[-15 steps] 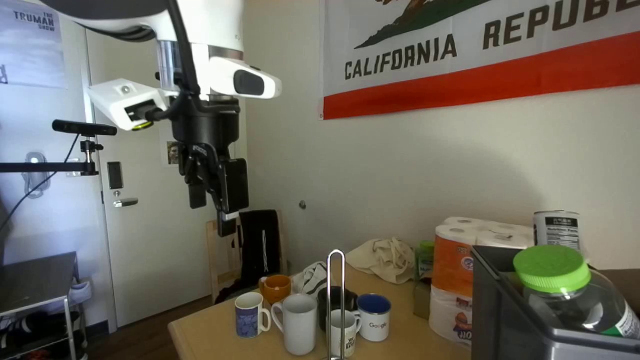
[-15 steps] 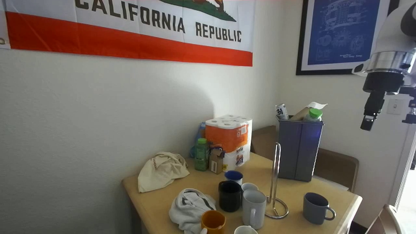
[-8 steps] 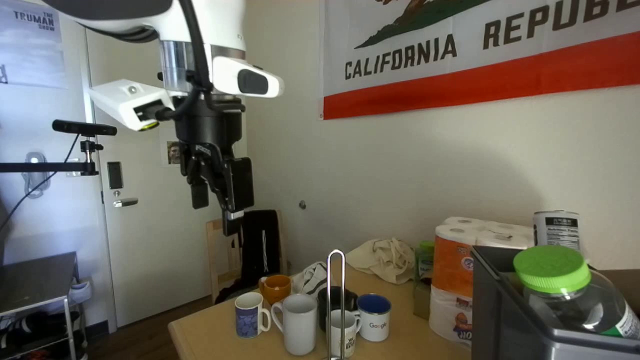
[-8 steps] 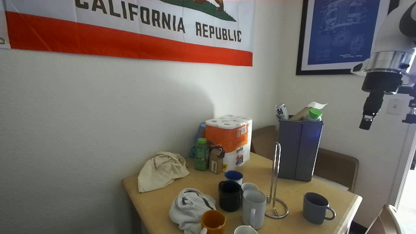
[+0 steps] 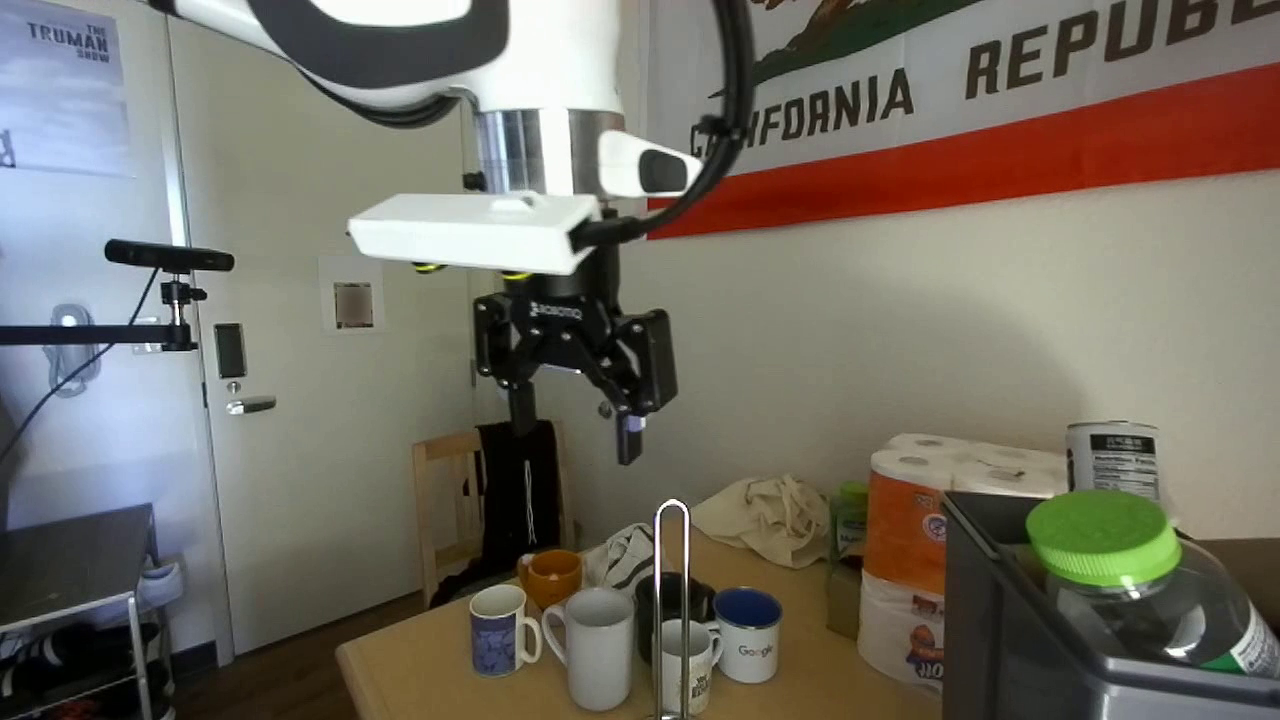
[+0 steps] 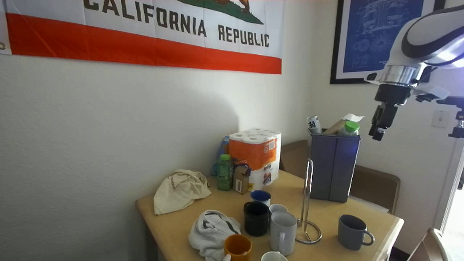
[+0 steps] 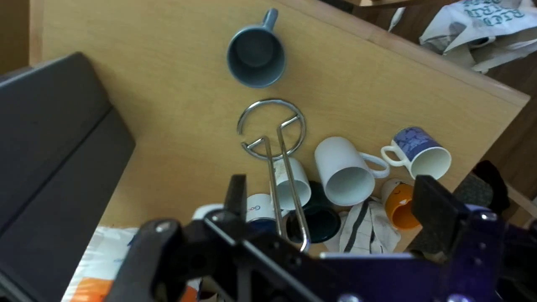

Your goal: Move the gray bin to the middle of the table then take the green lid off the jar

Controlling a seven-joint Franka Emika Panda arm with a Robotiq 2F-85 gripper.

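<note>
In an exterior view the arm (image 6: pixel 433 34) reaches in from the upper right, its wrist bent so that the gripper (image 5: pixel 575 425) points down toward the table (image 6: pixel 324 214), fingertips canted a little leftward there. It hangs well above the mugs (image 5: pixel 600 650). The fingers (image 7: pixel 236 193) are spread wide apart; in the wrist view the stand (image 7: pixel 288 167) and mugs show in the gap, lower down.

The bin (image 6: pixel 330 166) stands upright near the table edge by the brown chair (image 6: pixel 377 185), between the roll pack (image 6: pixel 253 152) and the corner nearest the gray mug (image 6: pixel 351 232), off the middle and apart from the gripper. It is tall, straight-sided and dull gray, with a seam down one face and a bluish sheen. A can (image 6: pixel 314 124) juts up at one corner of its rim. The jar (image 5: pixel 1165 620) sits tilted in its top, with the lid (image 5: pixel 1104 537) on.
</note>
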